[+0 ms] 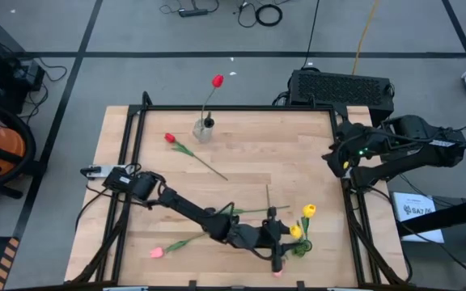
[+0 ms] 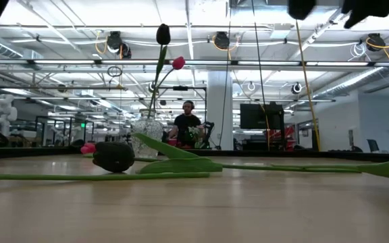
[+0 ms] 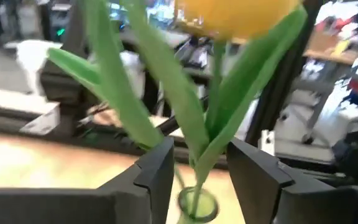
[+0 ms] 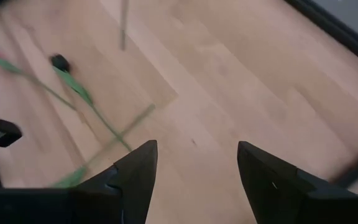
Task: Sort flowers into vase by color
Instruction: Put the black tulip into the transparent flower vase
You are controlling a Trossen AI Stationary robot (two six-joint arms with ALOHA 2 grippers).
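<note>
My left gripper (image 1: pixel 285 236) reaches toward the table's near right and stands open (image 3: pixel 197 149). Its fingers are on either side of a yellow tulip's (image 3: pixel 235 15) stem and leaves. The stem goes down into a small glass vase mouth (image 3: pixel 197 205). Two yellow heads (image 1: pixel 295 231) (image 1: pixel 308 211) show by the gripper. At the far side, a clear vase (image 1: pixel 204 128) holds a red tulip (image 1: pixel 218 81) and a dark one (image 2: pixel 163 34). A red tulip (image 1: pixel 169 138) and a pink one (image 1: pixel 156 252) lie on the wood. My right gripper (image 4: pixel 197 146) hovers open at the right edge (image 1: pixel 340 162).
A dark tulip head (image 2: pixel 113 156) lies on the table, with long green stems and leaves (image 2: pixel 181 165) beside it. A black box (image 1: pixel 340 87) stands behind the far right corner. The table has a black frame (image 1: pixel 140 113) along its sides. A person sits far off in the room (image 2: pixel 188 125).
</note>
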